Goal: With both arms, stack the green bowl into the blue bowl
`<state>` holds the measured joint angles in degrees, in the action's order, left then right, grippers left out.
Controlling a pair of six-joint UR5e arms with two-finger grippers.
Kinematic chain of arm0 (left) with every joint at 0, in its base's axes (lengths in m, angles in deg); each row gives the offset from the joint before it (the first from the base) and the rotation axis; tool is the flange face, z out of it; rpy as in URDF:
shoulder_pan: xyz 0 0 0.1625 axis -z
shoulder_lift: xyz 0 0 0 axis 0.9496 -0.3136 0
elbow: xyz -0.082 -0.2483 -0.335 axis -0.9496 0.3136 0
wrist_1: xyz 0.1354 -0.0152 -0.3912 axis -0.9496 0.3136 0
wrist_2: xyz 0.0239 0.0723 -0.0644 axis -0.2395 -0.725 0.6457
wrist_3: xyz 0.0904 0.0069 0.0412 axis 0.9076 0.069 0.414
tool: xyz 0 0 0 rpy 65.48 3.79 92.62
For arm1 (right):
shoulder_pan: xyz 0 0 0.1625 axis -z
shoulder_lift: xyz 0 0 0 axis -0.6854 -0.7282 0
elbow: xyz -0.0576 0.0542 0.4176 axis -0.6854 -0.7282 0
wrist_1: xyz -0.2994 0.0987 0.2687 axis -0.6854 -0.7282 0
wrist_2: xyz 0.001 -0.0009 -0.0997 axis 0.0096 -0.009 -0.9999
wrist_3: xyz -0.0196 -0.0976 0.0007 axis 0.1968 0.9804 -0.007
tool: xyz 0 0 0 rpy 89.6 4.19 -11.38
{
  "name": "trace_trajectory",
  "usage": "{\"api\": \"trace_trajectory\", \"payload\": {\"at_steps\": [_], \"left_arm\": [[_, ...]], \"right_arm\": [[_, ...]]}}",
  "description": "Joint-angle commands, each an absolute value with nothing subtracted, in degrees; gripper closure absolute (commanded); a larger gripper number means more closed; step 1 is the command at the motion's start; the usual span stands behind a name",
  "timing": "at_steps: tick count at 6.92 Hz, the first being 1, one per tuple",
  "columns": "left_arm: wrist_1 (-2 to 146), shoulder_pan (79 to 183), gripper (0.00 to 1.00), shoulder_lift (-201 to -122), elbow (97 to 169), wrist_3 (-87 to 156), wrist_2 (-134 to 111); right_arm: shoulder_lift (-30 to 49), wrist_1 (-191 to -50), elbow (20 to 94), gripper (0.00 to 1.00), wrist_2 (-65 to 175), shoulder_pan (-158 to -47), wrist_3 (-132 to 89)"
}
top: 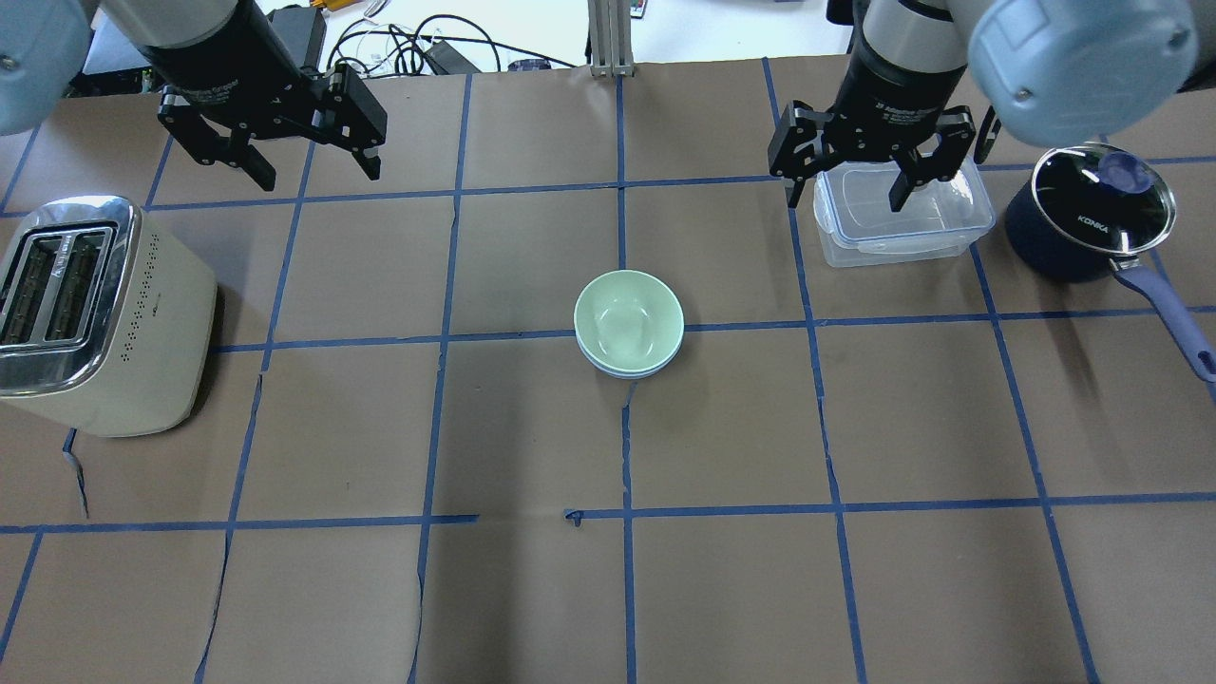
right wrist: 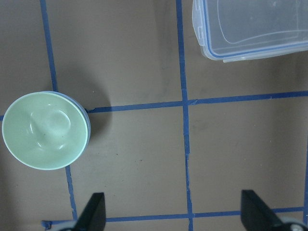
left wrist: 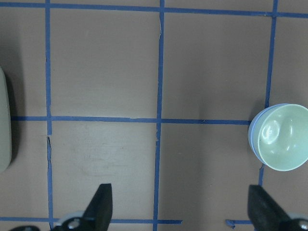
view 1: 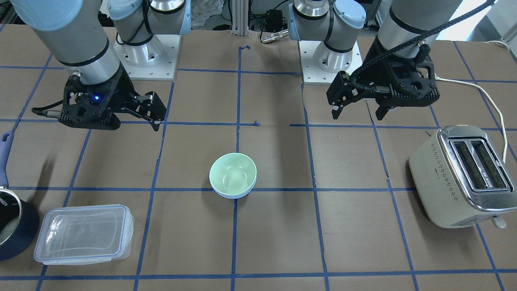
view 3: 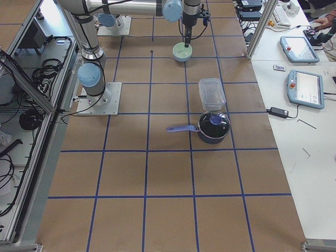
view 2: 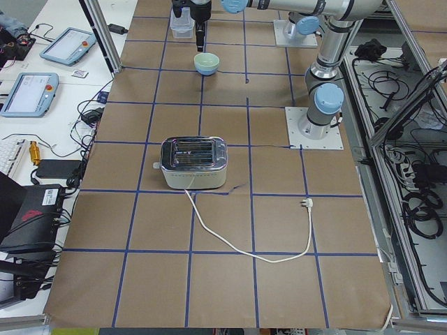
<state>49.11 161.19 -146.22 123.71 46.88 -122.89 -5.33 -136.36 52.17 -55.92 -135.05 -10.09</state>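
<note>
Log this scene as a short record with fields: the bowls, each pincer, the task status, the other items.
bowls: green bowl nested upright inside blue bowl
left pincer: open, empty, apart from the bowls
right pincer: open, empty, apart from the bowls
task status: stack appears done
other items: toaster, clear container, lidded dark pot

overhead: behind me, above green bowl (top: 628,318) | front: beyond it, facing me | my wrists: close, downward, both sharing it
</note>
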Motion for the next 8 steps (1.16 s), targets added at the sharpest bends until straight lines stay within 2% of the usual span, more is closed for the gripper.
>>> {"api": "trace_trajectory", "payload": {"at_steps": [1, 8], "left_arm": [[49.46, 161.2, 0.0, -146.07, 124.07, 46.96, -122.84], [49.46, 160.84, 0.0, -145.89, 124.51, 47.05, -122.75]], "right_arm": [[-8.51, -135.67, 54.84, 0.0, -57.54, -133.62, -6.85], [-10.9, -131.71, 54.32, 0.0, -58.71, -132.74, -5.97]]}}
